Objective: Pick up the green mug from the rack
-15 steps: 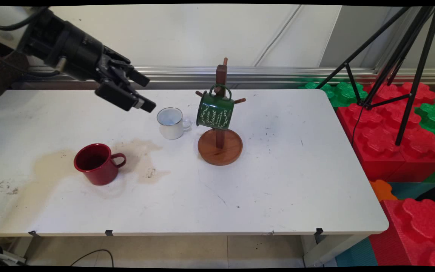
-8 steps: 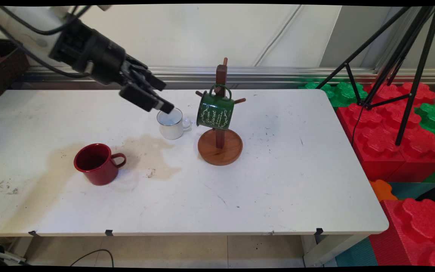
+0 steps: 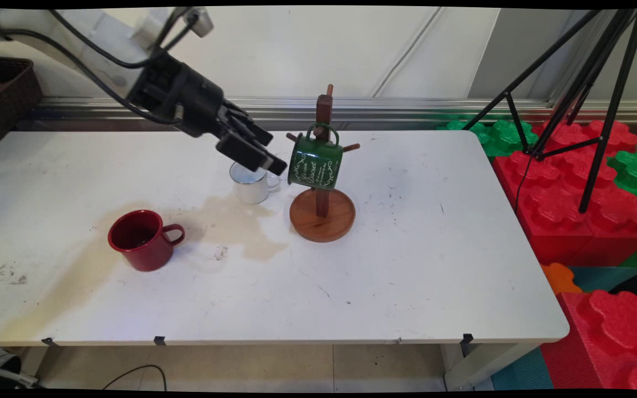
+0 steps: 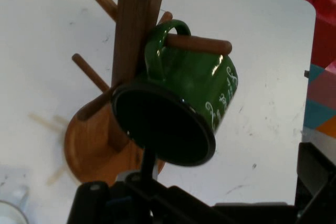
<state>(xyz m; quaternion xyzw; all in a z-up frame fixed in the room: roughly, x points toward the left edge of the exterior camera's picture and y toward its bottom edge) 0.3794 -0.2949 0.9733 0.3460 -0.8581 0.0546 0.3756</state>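
Note:
A green mug [image 3: 315,161] with white lettering hangs by its handle on a peg of a wooden mug tree [image 3: 323,110], mouth facing sideways to the left. My gripper [image 3: 274,152] is open and empty, just left of the green mug and above a white mug [image 3: 250,189], whose rim it partly hides. In the hand view the green mug [image 4: 184,103] fills the centre with its dark mouth facing me, close ahead of the fingers [image 4: 316,174]; the tree's post [image 4: 134,30] stands behind it.
A red mug [image 3: 142,239] stands at the front left, handle to the right. A brownish stain [image 3: 230,221] spreads across the table between the mugs. The tree's round base [image 3: 323,218] sits mid-table. A black tripod [image 3: 584,99] and red and green foam blocks [image 3: 573,210] are at the right.
My gripper has travelled right from over the table's back left, passing over the white mug, and now sits close beside the hanging green mug. The mugs have not moved.

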